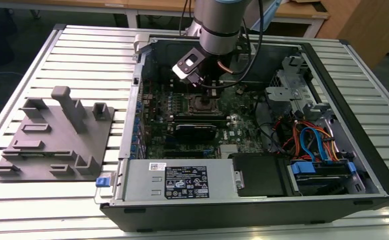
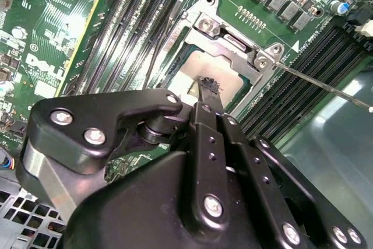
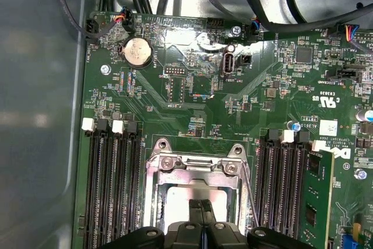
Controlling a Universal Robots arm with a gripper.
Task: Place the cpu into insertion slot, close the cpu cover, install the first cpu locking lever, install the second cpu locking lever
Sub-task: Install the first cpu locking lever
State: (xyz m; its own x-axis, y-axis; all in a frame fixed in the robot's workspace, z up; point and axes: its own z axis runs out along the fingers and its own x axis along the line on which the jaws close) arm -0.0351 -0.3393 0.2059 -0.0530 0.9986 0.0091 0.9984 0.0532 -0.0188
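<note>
We are holding our fingers [image 3: 197, 214] pinched fully together, gripping nothing, their tips touching the pale cpu [image 2: 192, 68] inside the window of the lowered cpu cover [image 2: 233, 45].

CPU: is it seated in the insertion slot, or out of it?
In. In both wrist views the cpu lies flat, pale face up, inside the silvery rim of the insertion slot.

Even bright room light, soft shadows inside the computer case [image 1: 248, 212] — pale glare on the cpu [image 2: 195, 68]
</note>
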